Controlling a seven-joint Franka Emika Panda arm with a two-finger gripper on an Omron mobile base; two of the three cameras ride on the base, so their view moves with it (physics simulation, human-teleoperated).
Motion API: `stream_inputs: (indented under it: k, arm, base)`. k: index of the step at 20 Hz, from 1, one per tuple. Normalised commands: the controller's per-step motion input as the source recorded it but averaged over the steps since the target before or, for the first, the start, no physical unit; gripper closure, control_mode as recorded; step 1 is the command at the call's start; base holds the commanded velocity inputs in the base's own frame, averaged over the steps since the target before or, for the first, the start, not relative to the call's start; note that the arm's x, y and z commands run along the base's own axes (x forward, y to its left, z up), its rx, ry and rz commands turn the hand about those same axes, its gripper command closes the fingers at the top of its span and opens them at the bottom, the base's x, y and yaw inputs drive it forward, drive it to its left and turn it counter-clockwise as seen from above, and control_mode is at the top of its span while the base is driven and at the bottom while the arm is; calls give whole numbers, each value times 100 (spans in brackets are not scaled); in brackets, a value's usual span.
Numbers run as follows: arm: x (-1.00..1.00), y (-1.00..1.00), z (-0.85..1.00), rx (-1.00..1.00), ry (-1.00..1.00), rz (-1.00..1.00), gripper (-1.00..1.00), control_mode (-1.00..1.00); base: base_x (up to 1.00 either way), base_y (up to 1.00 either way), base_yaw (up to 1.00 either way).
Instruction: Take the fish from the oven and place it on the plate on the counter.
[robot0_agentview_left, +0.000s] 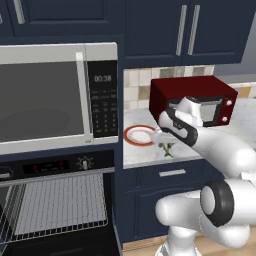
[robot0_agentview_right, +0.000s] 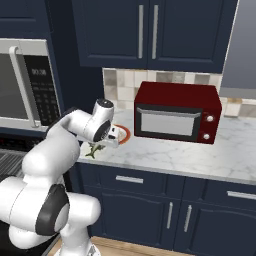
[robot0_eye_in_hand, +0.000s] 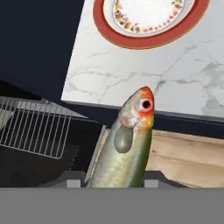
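While our gripper (robot0_eye_in_hand: 113, 183) pinches the fish (robot0_eye_in_hand: 127, 142) between its fingers, we hold it over the near edge of the counter (robot0_agentview_right: 200, 155), just short of the plate (robot0_eye_in_hand: 146, 26), with the oven (robot0_agentview_left: 60, 210) open at left.

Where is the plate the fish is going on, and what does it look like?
Find the big red toaster oven on the marble counter. Just to its left, near the counter's end by the silver microwave, lies the plate. It is the only round flat thing there: white in the middle with a broad orange-red rim.
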Motion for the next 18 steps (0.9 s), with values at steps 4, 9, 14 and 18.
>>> stream_inputs:
  k: [4, 9, 14, 18]
  arm:
    - [17, 19, 0, -14, -22, 4, 100, -100]
    - [38, 19, 0, -12, -13, 3, 100, -100]
    - [70, 4, 0, -3, 3, 7, 100, -100]
    - [31, -18, 0, 0, 12, 26, 100, -100]
  base:
    - [0, 0, 0]
    - [0, 0, 0]
    - [0, 0, 0]
    - [0, 0, 0]
